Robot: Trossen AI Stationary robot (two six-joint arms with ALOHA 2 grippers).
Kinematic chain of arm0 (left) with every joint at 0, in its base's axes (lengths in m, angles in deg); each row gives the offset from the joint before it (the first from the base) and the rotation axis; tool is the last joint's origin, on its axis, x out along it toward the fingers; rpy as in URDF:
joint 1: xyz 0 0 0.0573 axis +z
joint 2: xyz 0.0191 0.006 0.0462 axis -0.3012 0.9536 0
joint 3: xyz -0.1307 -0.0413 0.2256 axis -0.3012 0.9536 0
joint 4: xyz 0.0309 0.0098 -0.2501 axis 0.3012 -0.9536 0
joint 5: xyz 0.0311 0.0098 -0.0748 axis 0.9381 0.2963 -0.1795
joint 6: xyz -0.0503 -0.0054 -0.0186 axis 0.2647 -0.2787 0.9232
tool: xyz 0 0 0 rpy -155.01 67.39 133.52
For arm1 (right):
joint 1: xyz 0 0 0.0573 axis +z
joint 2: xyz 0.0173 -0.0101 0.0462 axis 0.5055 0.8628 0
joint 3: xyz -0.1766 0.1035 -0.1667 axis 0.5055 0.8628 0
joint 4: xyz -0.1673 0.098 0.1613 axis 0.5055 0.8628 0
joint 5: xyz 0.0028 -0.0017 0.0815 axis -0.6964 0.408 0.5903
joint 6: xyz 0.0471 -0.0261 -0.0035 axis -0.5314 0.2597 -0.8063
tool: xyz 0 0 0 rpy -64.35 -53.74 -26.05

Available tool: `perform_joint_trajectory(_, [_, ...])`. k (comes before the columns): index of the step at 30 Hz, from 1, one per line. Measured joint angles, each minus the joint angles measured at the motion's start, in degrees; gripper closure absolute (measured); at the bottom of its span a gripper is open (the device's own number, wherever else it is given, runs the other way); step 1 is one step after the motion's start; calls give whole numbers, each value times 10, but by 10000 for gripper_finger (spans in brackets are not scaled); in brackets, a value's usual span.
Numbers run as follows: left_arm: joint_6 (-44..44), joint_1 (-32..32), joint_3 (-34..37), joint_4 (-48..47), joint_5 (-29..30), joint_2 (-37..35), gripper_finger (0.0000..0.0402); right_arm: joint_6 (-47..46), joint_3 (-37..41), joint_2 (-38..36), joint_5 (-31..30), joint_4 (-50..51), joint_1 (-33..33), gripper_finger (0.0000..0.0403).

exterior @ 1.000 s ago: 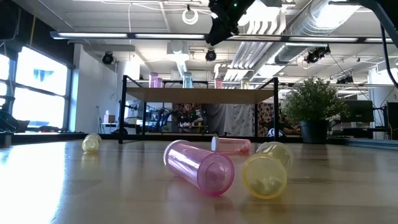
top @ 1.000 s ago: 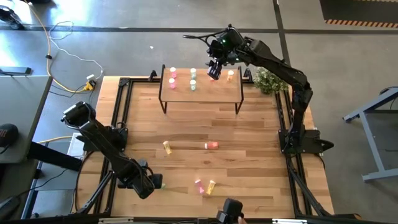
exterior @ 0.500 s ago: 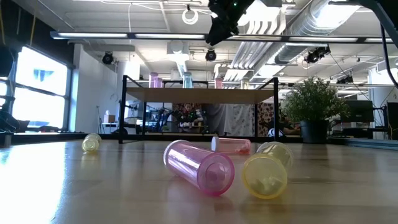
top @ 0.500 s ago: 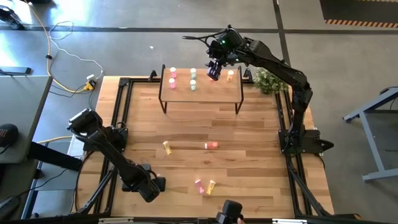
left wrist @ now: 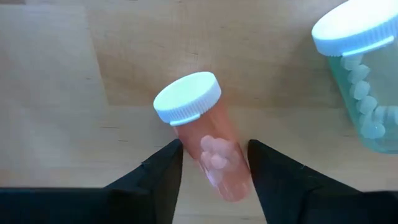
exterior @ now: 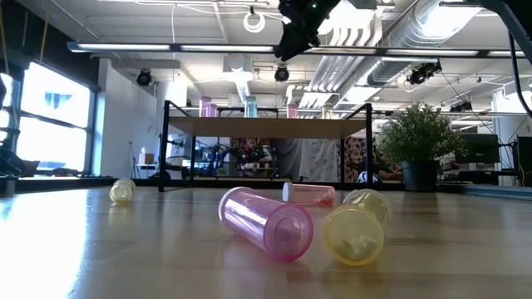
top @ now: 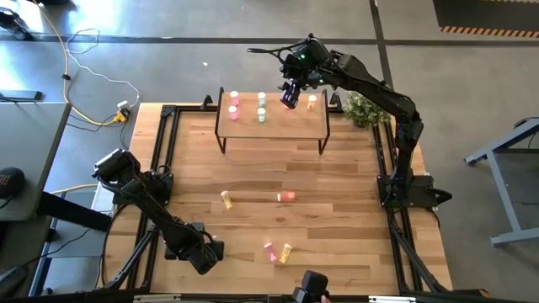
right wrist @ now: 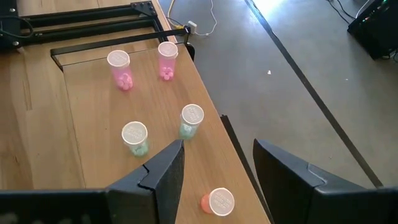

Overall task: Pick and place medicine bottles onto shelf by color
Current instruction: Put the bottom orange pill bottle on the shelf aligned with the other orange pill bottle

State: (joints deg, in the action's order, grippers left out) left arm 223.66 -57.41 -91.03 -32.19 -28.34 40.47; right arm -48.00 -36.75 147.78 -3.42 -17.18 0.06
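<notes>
High view: roughly halfway, by the look of it. Already upright on the low light-wood shelf on black legs at the far edge of the wood-plank table, grouped by colour: 2 pink pale-capped bottles at one end, 2 green bottles mid-board, 1 red-orange and 1 orange bottle beyond them. Lying mid-table: a yellow bottle and a red-orange bottle. Near the front edge, a pink bottle just beside a second yellow bottle. Right gripper hovering over the shelf, partly open, empty. Left gripper low near the front-left corner, fingers astride a lying salmon-orange white-capped bottle, not yet pinched; a pale green bottle just beside. Probably 6 left to shelve.
</notes>
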Motion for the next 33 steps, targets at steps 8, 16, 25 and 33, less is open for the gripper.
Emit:
perform_joint_trajectory(8, [-10, -6, 0, 1, -1, 0, 290, 0, 0, 0, 0, 0, 0, 219])
perform_joint_trajectory(16, [-51, -10, -11, 2, 13, 1, 308, -21, 0, 0, 14, 0, 0, 219])
perform_joint_trajectory(25, [-106, -10, -62, -18, 86, 1, 307, -25, -20, -3, 76, 40, 13, 219])
perform_joint_trajectory(33, [-131, -8, -93, -89, 198, -53, 307, -29, -77, -3, 80, 111, 28, 219])
